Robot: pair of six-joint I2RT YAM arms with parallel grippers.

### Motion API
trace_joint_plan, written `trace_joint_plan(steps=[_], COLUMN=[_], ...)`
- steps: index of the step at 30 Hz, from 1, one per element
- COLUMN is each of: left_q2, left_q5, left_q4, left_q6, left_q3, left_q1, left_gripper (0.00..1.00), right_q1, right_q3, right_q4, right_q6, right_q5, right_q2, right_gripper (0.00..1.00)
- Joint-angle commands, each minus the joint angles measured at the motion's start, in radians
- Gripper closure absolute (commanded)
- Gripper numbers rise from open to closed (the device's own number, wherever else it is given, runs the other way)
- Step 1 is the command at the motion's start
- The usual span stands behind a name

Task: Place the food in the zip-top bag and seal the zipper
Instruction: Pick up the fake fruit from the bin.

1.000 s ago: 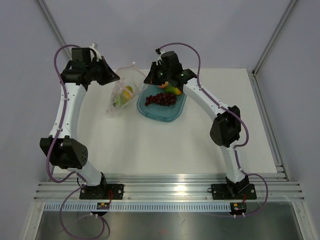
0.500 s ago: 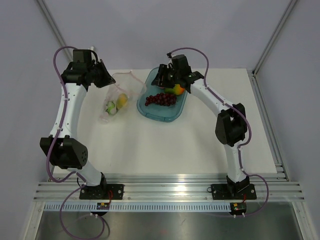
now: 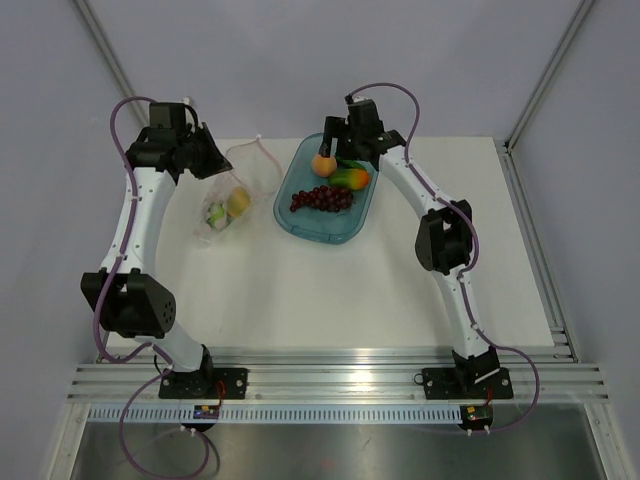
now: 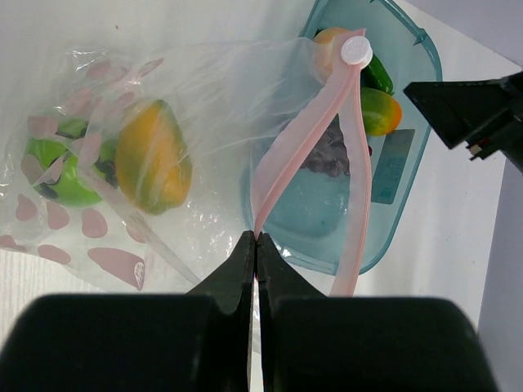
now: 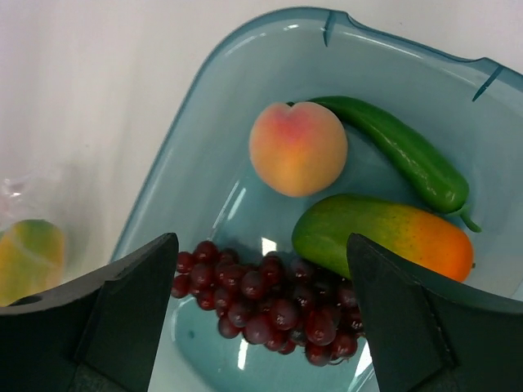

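Pinching one lip of the zipper [image 4: 282, 155] between fully closed jaws, the left gripper [image 4: 255, 241] holds the zip-top bag [image 4: 204, 90] lifted by its mouth, which I judge is meant to make the opening gape for the other arm. The two pink strips part just ahead of its fingertips and meet again at a white end tab [image 4: 356, 49] farther out, on the side toward the teal tray [image 5: 188, 163]. The bag's long axis runs from that pinched mouth ahead and to the left of the fingers, down toward the table [image 3: 300, 290], where the closed bottom sags under a bagged mango [image 4: 151, 155] and a green round fruit [image 4: 61, 167] lying side by side; the mouth thus points up and toward the tray. The right gripper [image 5: 260, 253] hangs over the tray with its jaws spread wide and nothing between them. Beneath the gap lies the grape bunch [image 5: 270, 306], its length running from one finger toward the other. Beyond the fingertips sits the peach [image 5: 297, 148], and to the right of it the tray mango [image 5: 384, 233], whose long axis slants from a green end near the grapes to an orange end farther right, with a long green vegetable [image 5: 400, 151] behind it. The wide stance reads as readiness to descend on one of these, and the zipper is not yet sealed.
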Motion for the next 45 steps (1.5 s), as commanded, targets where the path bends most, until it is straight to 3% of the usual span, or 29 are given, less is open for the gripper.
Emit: trace_joint_plan(steps=[1, 14, 30, 32, 36, 38, 45], left_q2=[-0.016, -0.002, 0.016, 0.021, 0.025, 0.027, 0.011], left_q5=[0.033, 0.067, 0.098, 0.092, 0.089, 0.090, 0.101], left_q4=[0.053, 0.057, 0.082, 0.077, 0.074, 0.075, 0.085], left_q6=[-0.002, 0.002, 0.013, 0.019, 0.024, 0.025, 0.024], left_q3=[-0.008, -0.005, -0.035, -0.035, -0.035, -0.034, -0.058], left_q1=[0.003, 0.001, -0.003, -0.003, -0.003, -0.003, -0.003], left_gripper=[1.00, 1.00, 1.00, 1.00, 1.00, 1.00, 1.00], right_q1=[0.007, 0.018, 0.024, 0.025, 0.027, 0.026, 0.026], right_q3=[0.071, 0.175, 0.223, 0.220, 0.157, 0.083, -0.052], right_q4=[-0.008, 0.153, 0.323, 0.331, 0.360, 0.400, 0.472], right_q6=[-0.106, -0.201, -0.177, -0.175, -0.164, -0.160, -0.161], right_q5=[0.053, 0.005, -0.013, -0.006, -0.002, -0.009, -0.047], right_q2=[0.050, 0.214, 0.366, 0.365, 0.299, 0.258, 0.049], right_gripper=[0.08, 0.01, 0.01, 0.04, 0.32, 0.39, 0.39])
